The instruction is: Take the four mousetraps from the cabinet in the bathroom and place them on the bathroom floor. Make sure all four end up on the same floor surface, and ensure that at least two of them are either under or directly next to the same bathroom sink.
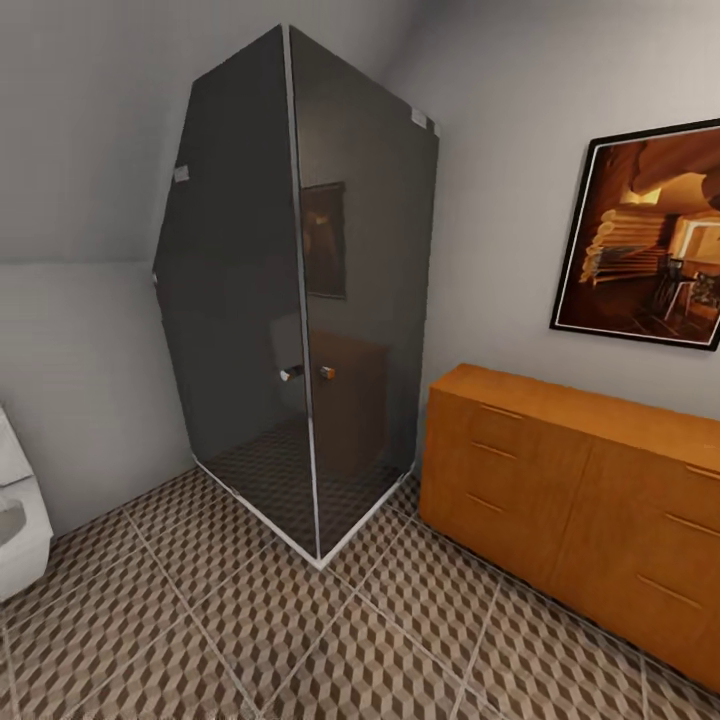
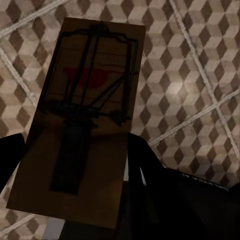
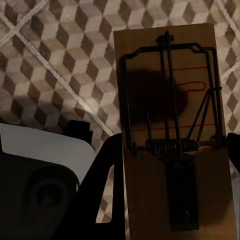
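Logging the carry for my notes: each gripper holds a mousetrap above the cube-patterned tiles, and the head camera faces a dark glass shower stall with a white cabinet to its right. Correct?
One thing is off: the cabinet right of the shower stall is orange-brown wood, not white, as the head view shows. The rest holds: the left gripper and right gripper each hold a mousetrap above the cube-patterned tiles.

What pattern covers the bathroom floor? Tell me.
Small brown, tan and cream 3D cubes on the bathroom floor, clearest in the head view.
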### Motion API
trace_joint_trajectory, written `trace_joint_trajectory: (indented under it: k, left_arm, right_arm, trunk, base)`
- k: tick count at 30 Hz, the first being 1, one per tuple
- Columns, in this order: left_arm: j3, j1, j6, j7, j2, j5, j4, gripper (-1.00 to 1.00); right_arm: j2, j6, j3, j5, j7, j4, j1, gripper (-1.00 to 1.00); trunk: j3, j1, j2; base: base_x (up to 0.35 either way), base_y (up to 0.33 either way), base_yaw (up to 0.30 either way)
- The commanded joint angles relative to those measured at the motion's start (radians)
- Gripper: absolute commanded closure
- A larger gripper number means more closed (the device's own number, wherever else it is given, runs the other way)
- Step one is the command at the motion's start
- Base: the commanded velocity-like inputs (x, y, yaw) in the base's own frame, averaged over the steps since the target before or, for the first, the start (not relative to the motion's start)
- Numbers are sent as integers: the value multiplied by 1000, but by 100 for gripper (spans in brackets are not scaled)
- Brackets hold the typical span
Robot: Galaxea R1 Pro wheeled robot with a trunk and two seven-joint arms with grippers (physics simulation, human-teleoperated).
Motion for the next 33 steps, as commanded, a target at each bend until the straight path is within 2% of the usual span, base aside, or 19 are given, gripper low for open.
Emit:
trace_joint_trajectory:
  k: [1, 12, 33]
  left_arm:
    - [-7, -1, -5, -3, -1, 5, -1, 100]
    - [-3, -1, -15, -3, -19, 6, -12, 100]
    - [-2, -1, -15, -3, -22, 1, -13, 100]
  right_arm:
    - [0, -4, 7, -8, 7, 1, -1, 100]
    - [0, -31, 7, -7, 7, 2, -1, 100]
    - [0, -33, 7, -7, 5, 2, -1, 100]
  trunk:
    - [-1, 0, -1]
    - [-1, 0, -1]
    - [-1, 0, -1]
  base:
    - [0, 0, 270]
    - [0, 0, 270]
    - [0, 0, 270]
